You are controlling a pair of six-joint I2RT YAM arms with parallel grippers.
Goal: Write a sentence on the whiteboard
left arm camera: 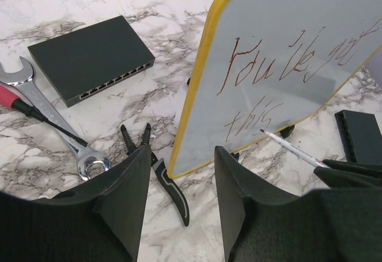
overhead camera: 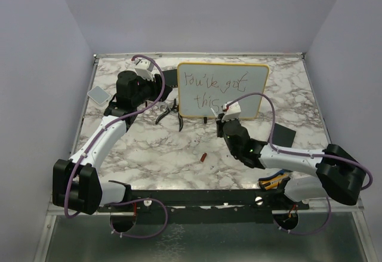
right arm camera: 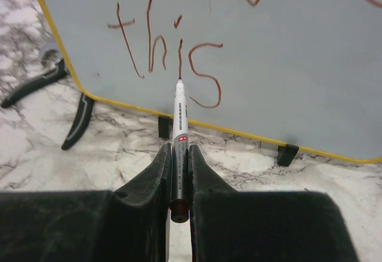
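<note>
Board [overhead camera: 250,98] stands upright on its black feet at the back middle of the table [overhead camera: 155,154], facing the arms. It bears the sentence [overhead camera: 212,83] "You've got this" in two lines of thin reddish-brown strokes. Right claw [right arm camera: 179,154] is clamped on a marker [right arm camera: 180,119], which lies between its fingers and points at the board. The tip sits at the foot of the "i" in "this", though I cannot tell whether it touches. Left claw [left arm camera: 182,151] is spread apart and holds nothing, near the board's left edge. Black pliers [left arm camera: 161,175] lie just beside the board's lower corner there. Away from the board lie a wrench [left arm camera: 42,110], a red-handled screwdriver [left arm camera: 12,99] across it, and a black box [left arm camera: 89,56]
</note>
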